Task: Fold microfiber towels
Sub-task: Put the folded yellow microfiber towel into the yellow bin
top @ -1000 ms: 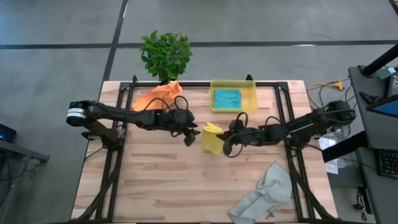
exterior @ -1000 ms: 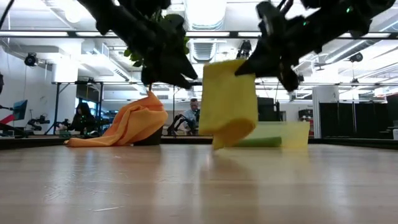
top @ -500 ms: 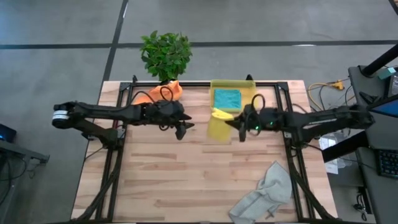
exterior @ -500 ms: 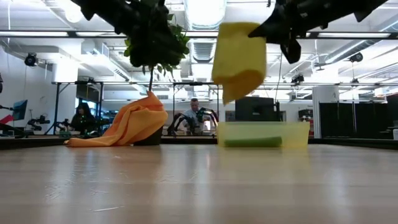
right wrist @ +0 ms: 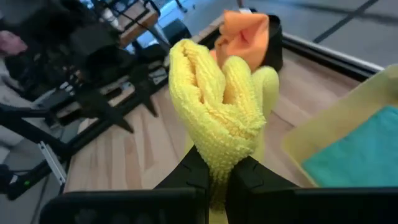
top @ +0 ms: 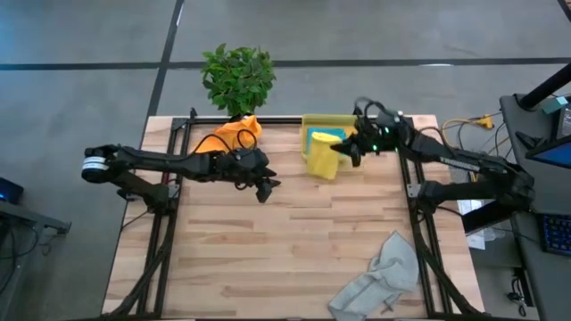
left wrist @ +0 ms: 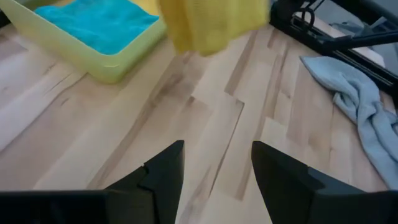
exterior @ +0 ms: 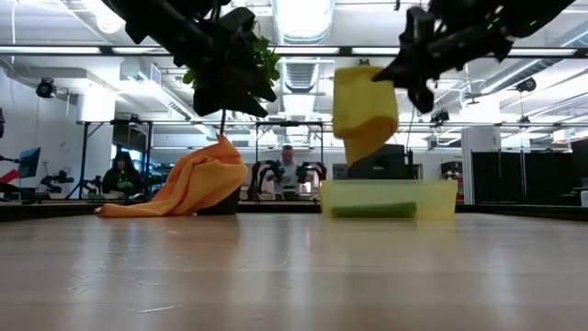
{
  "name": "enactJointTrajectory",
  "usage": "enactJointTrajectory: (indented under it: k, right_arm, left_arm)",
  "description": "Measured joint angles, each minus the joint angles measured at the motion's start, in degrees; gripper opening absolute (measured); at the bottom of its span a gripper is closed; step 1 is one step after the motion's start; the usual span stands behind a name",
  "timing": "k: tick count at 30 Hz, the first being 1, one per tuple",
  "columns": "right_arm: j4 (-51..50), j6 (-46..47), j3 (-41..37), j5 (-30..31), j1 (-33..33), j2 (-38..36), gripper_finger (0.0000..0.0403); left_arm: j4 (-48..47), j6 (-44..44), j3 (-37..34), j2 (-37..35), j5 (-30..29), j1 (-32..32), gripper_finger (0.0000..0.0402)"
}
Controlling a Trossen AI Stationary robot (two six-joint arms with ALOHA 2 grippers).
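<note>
Wooden planks make up the table [top: 268, 259], and from where I stand the lab behind it is bright with ceiling lights, a person seated far back at a desk. At twelve o'clock on the tabletop, just right of centre, sits the yellow bin [top: 359, 143] with the teal towel [top: 332, 136] already lying flat and folded inside it. That looks like the place where finished cloths go.

Hanging over the bin's near-left corner is the yellow towel [top: 322, 156], folded into a thick pad and pinched by its top edge in the right gripper [top: 350, 150], whose fingers are pressed tight on the bunched cloth. Held high like that, the towel dangles clear of the bin's rim, so I judge it is being carried across to be lowered on top of the teal one.

At about ten o'clock, the left gripper [top: 265, 188] hangs over bare wood with its fingers [left wrist: 163, 171] spread and nothing between them, free for the next cloth. Just behind it, at eleven o'clock beside the potted plant [top: 237, 78], the orange towel [top: 228, 136] lies in a crumpled heap. Down at five o'clock the grey towel [top: 378, 275] is rumpled near the table's edge. Both are unfolded, so roughly half the job remains.
</note>
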Motion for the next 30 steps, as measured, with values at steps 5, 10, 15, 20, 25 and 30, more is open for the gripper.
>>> enactJointTrajectory:
  k: [5, 10, 15, 20, 25, 30]
  right_arm:
    - [0.4, -3.6, 4.9, -17.0, -8.8, 10.6, 0.0014]
    - [0.4, -6.9, 13.1, -29.3, -11.4, 22.7, 0.0014]
    - [0.4, -9.3, 22.8, -34.1, -11.7, 34.1, 0.0014]
    - [-1.1, -9.5, 31.1, -33.4, -12.4, 44.3, 0.0014]
    - [-8.2, -13.8, 37.1, -29.9, -13.0, 49.4, 0.0014]
    - [-15.3, -20.6, 39.1, -25.1, -14.1, 50.0, 0.0014]
  left_arm:
    - [0.3, -1.8, 0.1, 0.1, 0.0, 0.0, 0.0173]
    - [0.0, -3.0, 0.0, 0.1, 0.1, 0.0, 0.0173]
    - [0.0, -4.4, 0.0, 0.1, 0.2, 0.0, 0.0173]
    - [0.0, -4.5, -0.2, 0.1, 0.2, 0.0, 0.0173]
    - [0.0, -5.9, -0.2, 0.1, 0.2, 0.0, 0.0173]
    - [0.0, -5.9, -0.2, 0.1, 0.2, 0.0, 0.0173]
